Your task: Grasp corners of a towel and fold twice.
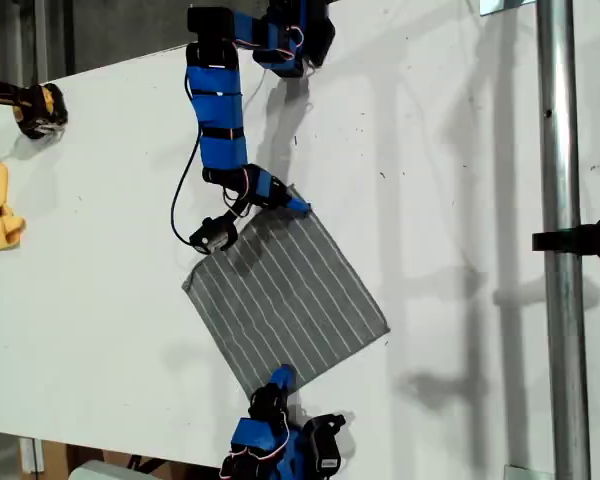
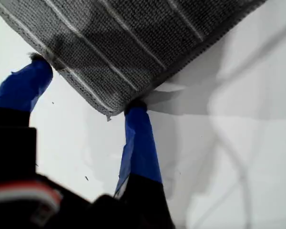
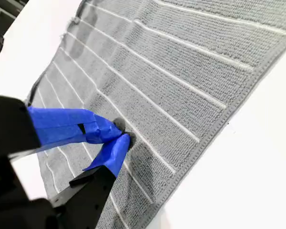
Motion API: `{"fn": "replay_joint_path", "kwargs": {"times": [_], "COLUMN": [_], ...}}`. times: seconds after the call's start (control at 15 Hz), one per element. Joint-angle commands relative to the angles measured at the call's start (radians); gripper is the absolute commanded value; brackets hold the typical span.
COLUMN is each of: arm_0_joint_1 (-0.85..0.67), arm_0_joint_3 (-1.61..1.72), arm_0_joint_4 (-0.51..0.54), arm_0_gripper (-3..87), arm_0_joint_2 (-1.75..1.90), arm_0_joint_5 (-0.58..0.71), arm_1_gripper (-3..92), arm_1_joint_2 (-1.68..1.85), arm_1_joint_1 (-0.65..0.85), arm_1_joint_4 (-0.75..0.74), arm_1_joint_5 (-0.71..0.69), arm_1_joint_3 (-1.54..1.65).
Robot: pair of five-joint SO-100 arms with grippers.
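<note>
While my first gripper [image 2: 86, 88] straddles a corner [image 2: 109, 112] wide-open, my second gripper [image 3: 121, 133] pinches the towel [image 3: 181, 71] near its edge, table [image 3: 248, 181] bare

My first gripper [image 2: 83, 90] at the exterior view's bottom edge, blue-taped jaws spread wide, pointing up-frame, my second gripper [image 3: 119, 136] on the long blue arm from the top — elbow bent, jaws pinched together, angled downward
</note>
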Motion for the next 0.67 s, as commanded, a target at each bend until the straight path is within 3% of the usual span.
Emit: {"fn": "replay_joint_path", "kwargs": {"times": [0.0, 0.6], "arm_0_joint_1": [0.009, 0.005], "arm_0_joint_3": [0.005, 0.005], "arm_0_joint_4": [0.002, 0.002], "arm_0_gripper": [-1.7, -1.7], "arm_0_joint_2": [0.003, 0.003], "arm_0_joint_5": [-0.009, -0.006], "arm_1_gripper": [32.2, 25.4], "arm_1_joint_2": [-0.009, -0.063], "arm_1_joint_1": [0.002, 0.003], "arm_1_joint_4": [-0.011, 0.028], "arm_1_joint_5": [-0.012, -0.018], "arm_1_joint_3": [-0.049, -0.138]}}
